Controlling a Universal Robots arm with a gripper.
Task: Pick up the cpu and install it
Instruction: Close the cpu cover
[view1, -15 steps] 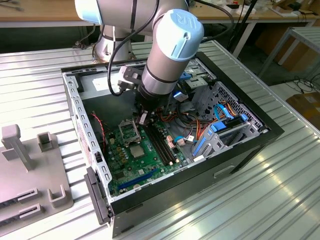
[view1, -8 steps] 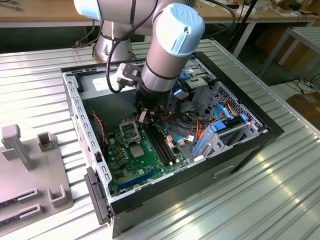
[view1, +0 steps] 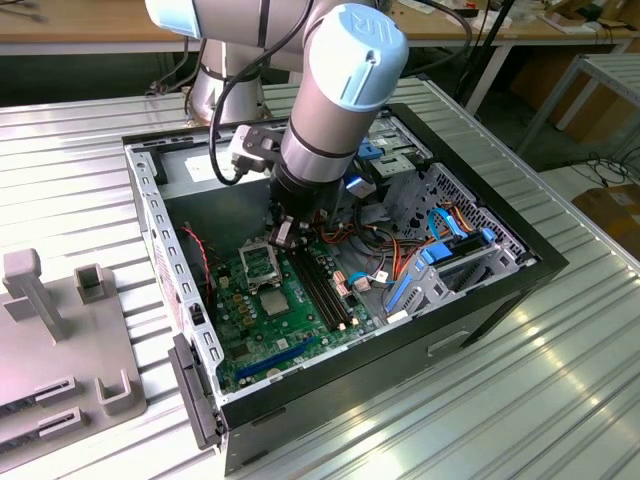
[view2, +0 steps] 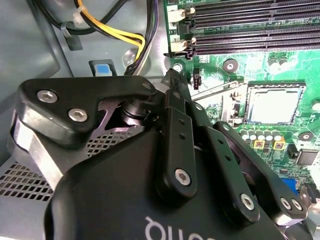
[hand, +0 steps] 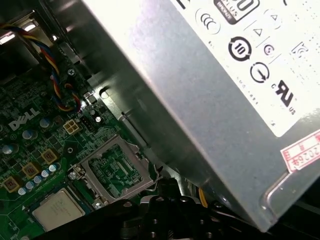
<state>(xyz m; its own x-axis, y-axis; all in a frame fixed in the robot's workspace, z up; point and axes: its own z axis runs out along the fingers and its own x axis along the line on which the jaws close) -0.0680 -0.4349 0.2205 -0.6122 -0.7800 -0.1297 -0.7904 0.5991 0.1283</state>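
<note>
The hand (view1: 281, 234) hangs low inside the computer case (view1: 400, 372), over the socket (hand: 116, 167); it is pressed together. The cpu (hand: 56, 210) lies flat in the socket on the green board (view1: 250, 330), unheld. It is likely light, stiff, slick-topped and fragile, best gripped by opposite edges. The first wrist view shows the socket's frame; the exterior view shows the desk (view1: 560, 400).

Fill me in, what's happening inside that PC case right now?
The arm's tool is down inside the open computer case, just above the green motherboard beside the memory slots. The cpu lies flat in the socket, next to its open metal frame. The tool holds nothing.
</note>
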